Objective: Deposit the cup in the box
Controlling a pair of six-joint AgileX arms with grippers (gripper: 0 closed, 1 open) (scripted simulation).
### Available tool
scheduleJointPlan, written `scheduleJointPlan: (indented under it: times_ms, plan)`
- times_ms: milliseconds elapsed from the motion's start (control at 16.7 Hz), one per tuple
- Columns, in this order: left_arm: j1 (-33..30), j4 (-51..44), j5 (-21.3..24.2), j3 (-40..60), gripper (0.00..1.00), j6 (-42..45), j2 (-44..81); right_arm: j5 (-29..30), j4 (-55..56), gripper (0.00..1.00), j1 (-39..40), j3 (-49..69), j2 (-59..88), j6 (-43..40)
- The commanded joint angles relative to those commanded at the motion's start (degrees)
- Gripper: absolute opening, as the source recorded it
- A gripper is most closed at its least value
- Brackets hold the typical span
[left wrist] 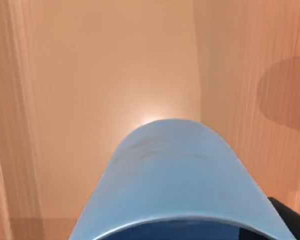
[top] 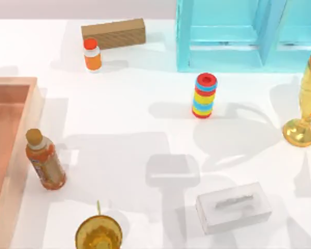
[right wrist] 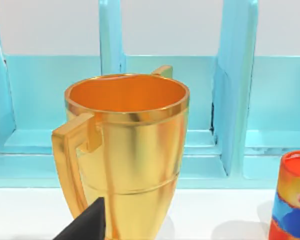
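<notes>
The blue cup (left wrist: 175, 180) is very close in the left wrist view, its rim nearest the camera. It hangs over the salmon-pink floor of the box (left wrist: 105, 75). A dark fingertip (left wrist: 290, 217) of my left gripper presses against the cup's side, so the gripper is shut on the cup. In the top view the box (top: 13, 135) lies along the table's left edge. A dark part of my right gripper (right wrist: 87, 224) shows in front of a golden goblet (right wrist: 125, 150) at the table's right.
An orange bottle (top: 45, 161) leans just right of the box wall. A second golden goblet (top: 98, 233) and a white slotted box (top: 233, 207) stand near the front. A striped can (top: 205, 96), small orange bottle (top: 92, 54), brown block (top: 114, 32) and blue shelf (top: 249, 36) are farther back.
</notes>
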Motion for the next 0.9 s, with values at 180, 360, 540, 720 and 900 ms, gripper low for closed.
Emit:
scheduleJointPlan:
  times_ms: [180, 360, 540, 720, 900]
  plan:
    - [0.6, 4.0, 0.1, -3.8, 0.0, 0.4, 0.2, 0.0, 0.0, 1.0, 0.0, 0.0, 0.0, 0.0]
    - [1.5, 10.7, 0.0, -9.8, 0.0, 1.2, 0.8, 0.0, 0.0, 1.0, 0.0, 0.0, 0.0, 0.0]
    - [2.0, 14.0, 0.1, -13.1, 0.0, 1.7, 1.1, 0.0, 0.0, 1.0, 0.0, 0.0, 0.0, 0.0]
    - [2.0, 14.1, 0.1, -13.2, 0.0, 1.7, 1.1, 0.0, 0.0, 1.0, 0.0, 0.0, 0.0, 0.0]
    - [2.0, 14.1, 0.1, -13.2, 0.23, 1.7, 1.1, 0.0, 0.0, 1.0, 0.0, 0.0, 0.0, 0.0]
